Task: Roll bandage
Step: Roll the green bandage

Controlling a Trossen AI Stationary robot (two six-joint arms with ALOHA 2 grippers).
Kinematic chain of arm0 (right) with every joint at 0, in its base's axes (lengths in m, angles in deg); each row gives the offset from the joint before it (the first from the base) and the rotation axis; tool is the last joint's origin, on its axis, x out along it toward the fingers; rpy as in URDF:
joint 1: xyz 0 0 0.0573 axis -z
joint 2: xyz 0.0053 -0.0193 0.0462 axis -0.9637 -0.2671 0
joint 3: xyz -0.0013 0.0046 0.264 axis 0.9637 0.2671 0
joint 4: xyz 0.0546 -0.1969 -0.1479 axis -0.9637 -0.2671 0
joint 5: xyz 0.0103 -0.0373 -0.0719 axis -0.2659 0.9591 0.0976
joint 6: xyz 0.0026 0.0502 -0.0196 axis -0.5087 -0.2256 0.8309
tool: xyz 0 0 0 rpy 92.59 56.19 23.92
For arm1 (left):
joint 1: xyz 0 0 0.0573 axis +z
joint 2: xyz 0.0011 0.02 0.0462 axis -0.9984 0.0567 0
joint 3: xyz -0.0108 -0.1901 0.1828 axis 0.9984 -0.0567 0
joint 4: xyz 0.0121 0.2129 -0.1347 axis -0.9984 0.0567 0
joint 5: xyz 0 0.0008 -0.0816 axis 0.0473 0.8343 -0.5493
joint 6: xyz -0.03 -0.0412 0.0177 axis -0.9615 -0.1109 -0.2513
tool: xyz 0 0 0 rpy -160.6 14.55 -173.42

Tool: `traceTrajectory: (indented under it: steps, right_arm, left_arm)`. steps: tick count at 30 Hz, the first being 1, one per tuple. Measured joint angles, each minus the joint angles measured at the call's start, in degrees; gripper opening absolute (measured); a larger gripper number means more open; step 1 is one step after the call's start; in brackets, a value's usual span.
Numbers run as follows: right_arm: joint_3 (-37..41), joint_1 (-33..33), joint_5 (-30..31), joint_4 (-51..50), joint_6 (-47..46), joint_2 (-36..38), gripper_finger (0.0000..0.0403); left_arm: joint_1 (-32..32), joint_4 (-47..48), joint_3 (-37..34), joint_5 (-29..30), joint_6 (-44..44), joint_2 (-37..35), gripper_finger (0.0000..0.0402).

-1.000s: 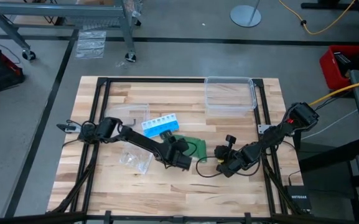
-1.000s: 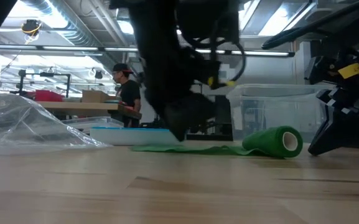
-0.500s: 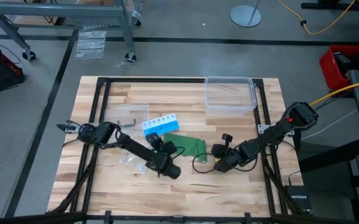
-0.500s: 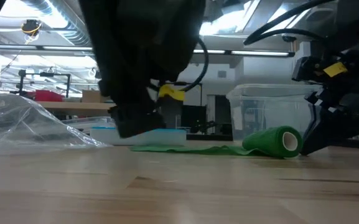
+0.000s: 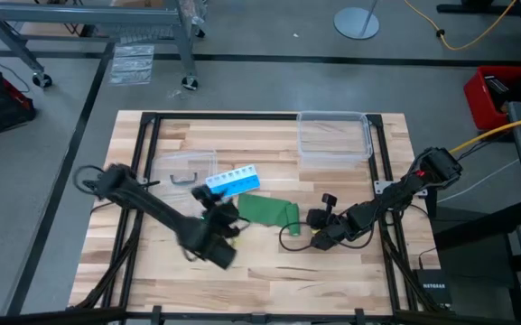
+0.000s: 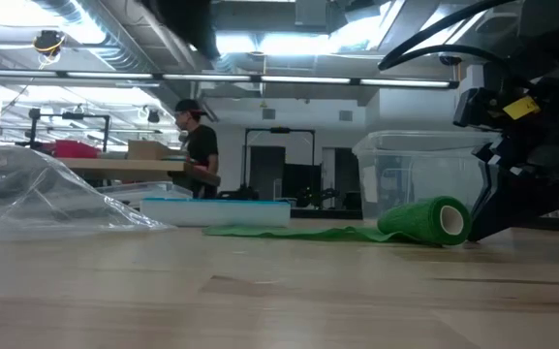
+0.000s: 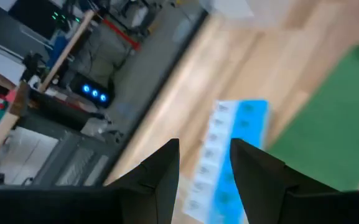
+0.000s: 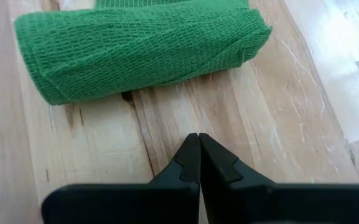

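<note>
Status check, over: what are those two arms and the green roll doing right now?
Left tool open, lifted, empty. Right tool shut, empty, beside the bandage. Bandage partly rolled, tail flat on table. Pill box next to tail.

Green bandage (image 6: pixel 424 220), partly rolled, flat tail, mid-table.

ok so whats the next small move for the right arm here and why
Probably nudge the shut right pincer forward against the bandage roll to turn it further. The roll lies just ahead of its tips, apart from them, and a flat tail remains unrolled on the table. The left pincer is empty.
</note>
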Motion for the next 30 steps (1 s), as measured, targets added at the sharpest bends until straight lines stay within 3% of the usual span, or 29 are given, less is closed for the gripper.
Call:
traceTrajectory:
  steps: [6, 10, 13, 17, 21, 26, 30]
  right_arm:
    - [0.0, 0.0, -0.1, 0.0, 1.2, 0.0, 0.0001]
    - [0.0, 0.0, -0.2, 0.1, 1.4, 0.0, 0.0001]
    - [0.0, 0.0, -0.3, 0.1, 1.4, 0.0, 0.0001]
    - [0.0, 0.0, -0.4, 0.3, 1.4, 0.0, 0.0001]
    - [0.0, 0.0, -0.7, 0.6, 1.4, 0.0, 0.0001]
    - [0.0, 0.0, -1.3, 1.0, 1.4, 0.1, 0.0001]
    - [-0.6, 0.0, -1.7, 0.7, 2.3, 0.1, 0.0001]
  left_arm:
    - [-0.7, 2.9, -9.2, 2.2, -1.2, -16.4, 0.0136]
    - [-0.7, 1.0, -20.3, 2.4, -4.4, -28.9, 0.0136]
    - [-0.7, -5.6, -30.5, 2.4, -7.9, -38.5, 0.0136]
    - [-0.7, -22.7, -44.6, 0.9, -8.7, -48.9, 0.0136]
    - [-0.6, -47.3, -57.2, -2.0, -4.2, -53.8, 0.0136]
    - [0.7, -81.3, -68.8, -8.3, 4.9, -51.0, 0.0136]
    - [2.8, -97.3, -71.7, -11.7, 9.3, -43.8, 0.0136]
